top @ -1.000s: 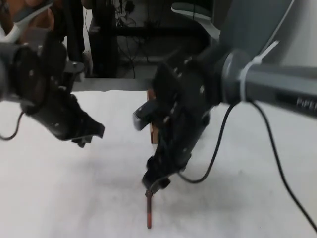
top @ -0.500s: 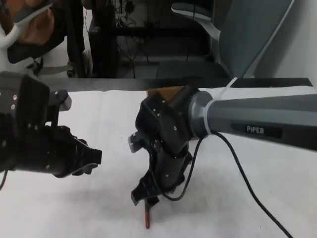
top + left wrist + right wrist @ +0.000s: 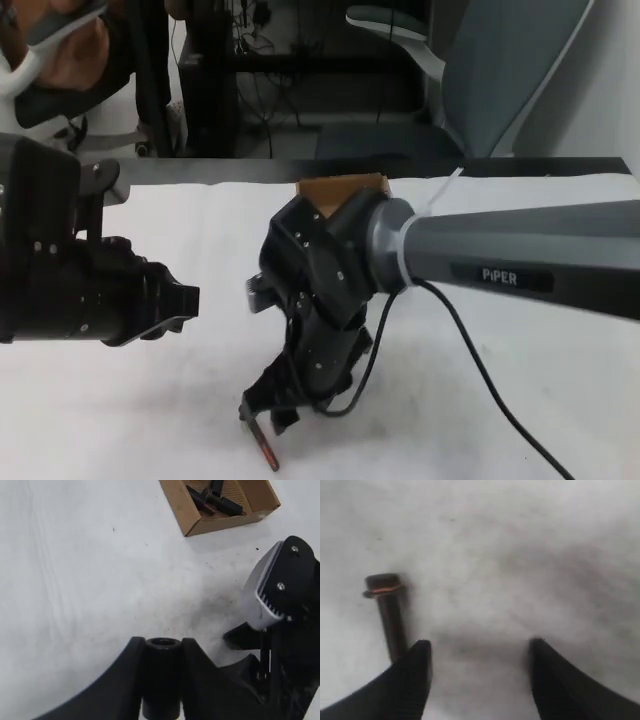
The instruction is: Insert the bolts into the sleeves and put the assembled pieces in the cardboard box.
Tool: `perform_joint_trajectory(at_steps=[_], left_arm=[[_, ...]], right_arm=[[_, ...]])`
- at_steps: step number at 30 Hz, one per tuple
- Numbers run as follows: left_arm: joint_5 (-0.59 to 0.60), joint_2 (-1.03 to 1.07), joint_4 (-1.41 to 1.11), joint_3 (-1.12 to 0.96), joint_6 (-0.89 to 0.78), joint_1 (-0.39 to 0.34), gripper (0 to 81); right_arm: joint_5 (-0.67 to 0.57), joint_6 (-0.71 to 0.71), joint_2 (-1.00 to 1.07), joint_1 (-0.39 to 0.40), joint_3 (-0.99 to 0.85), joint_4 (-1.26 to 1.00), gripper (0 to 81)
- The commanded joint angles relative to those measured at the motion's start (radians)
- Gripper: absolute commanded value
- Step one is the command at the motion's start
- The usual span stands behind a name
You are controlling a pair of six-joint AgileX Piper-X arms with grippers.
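My left gripper (image 3: 161, 647) is shut on a black sleeve (image 3: 161, 680), which stands upright between its fingers with the bore facing up. It hovers over the white bench at the left (image 3: 180, 300). Low over the bench near the front edge, my right gripper (image 3: 480, 645) is open. A dark bolt (image 3: 387, 615) with a flanged head lies flat on the cloth just outside one fingertip (image 3: 417, 652), not between the fingers. From above, the bolt (image 3: 265, 447) pokes out under the right gripper (image 3: 265, 410). The cardboard box (image 3: 177, 502) holds assembled pieces (image 3: 215, 497).
The cardboard box (image 3: 340, 188) sits at the far middle of the bench, partly behind the right arm's wrist (image 3: 330, 270). A black cable (image 3: 470, 370) hangs from that arm. White cloth (image 3: 520, 400) lies bare to the right and front left.
The right arm has come down and shifted left toward the front; the bolt below it now lies slanted instead of straight. The left arm has sunk and drawn back to the left.
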Motion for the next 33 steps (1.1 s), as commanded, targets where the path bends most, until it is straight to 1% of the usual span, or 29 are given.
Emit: perform_joint_trajectory(at_steps=[1, 8, 15, 26, 27, 29, 31, 33], left_arm=[[0.008, -0.012, 0.008, -0.001, 0.024, 0.001, 1.8], [0.008, -0.012, 0.008, -0.001, 0.026, 0.001, 1.8], [0.009, -0.012, 0.008, -0.001, 0.013, 0.001, 1.8], [0.009, -0.023, 0.010, -0.001, 0.014, 0.001, 1.8], [0.009, -0.023, 0.010, -0.001, 0.014, 0.001, 1.8], [0.009, -0.026, 0.008, -0.001, -0.002, 0.001, 1.8], [0.008, -0.032, 0.008, -0.001, -0.002, 0.001, 1.8], [0.008, -0.040, 0.008, -0.001, -0.002, 0.001, 1.8]], right_arm=[[-0.044, -0.063, -0.050, 0.016, -0.005, -0.012, 53.3], [-0.051, -0.123, -0.102, 0.045, -0.005, -0.043, 53.3], [-0.042, -0.193, -0.046, 0.047, -0.005, -0.065, 53.3], [-0.026, -0.200, -0.006, 0.047, -0.045, -0.065, 53.2], [-0.022, -0.202, -0.006, 0.047, -0.051, -0.065, 51.7], [-0.023, -0.218, -0.002, 0.047, -0.069, -0.051, 41.2], [-0.022, -0.247, 0.010, 0.047, -0.088, -0.027, 32.8], [-0.024, -0.258, 0.030, 0.047, -0.110, 0.018, 32.5]])
